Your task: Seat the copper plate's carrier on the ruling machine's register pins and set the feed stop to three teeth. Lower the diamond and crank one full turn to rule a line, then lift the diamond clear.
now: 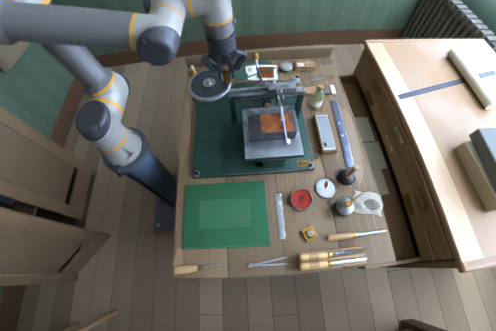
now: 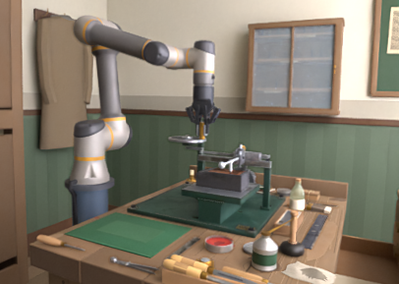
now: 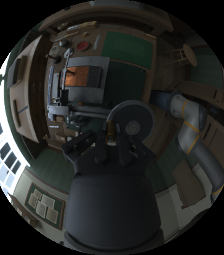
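Observation:
The copper plate (image 1: 278, 122) sits in its dark carrier (image 1: 272, 127) on the grey table of the ruling machine (image 1: 265, 124), under the diamond arm (image 1: 284, 121). At the machine's far left corner a grey crank wheel (image 1: 209, 85) lies flat, with a brass handle (image 2: 201, 129) standing up from its rim. My gripper (image 2: 201, 127) comes straight down onto the wheel and is closed around that brass crank handle (image 3: 110, 133). The feed stop is too small to read.
The machine's overhead beam (image 1: 265, 90) runs right of the wheel, close to my fingers. A green cutting mat (image 1: 225, 214) lies at the bench front, with a red dish (image 1: 300, 199), bottles and chisels (image 1: 332, 258) to its right. A drawer cabinet (image 1: 430, 149) stands right of the bench.

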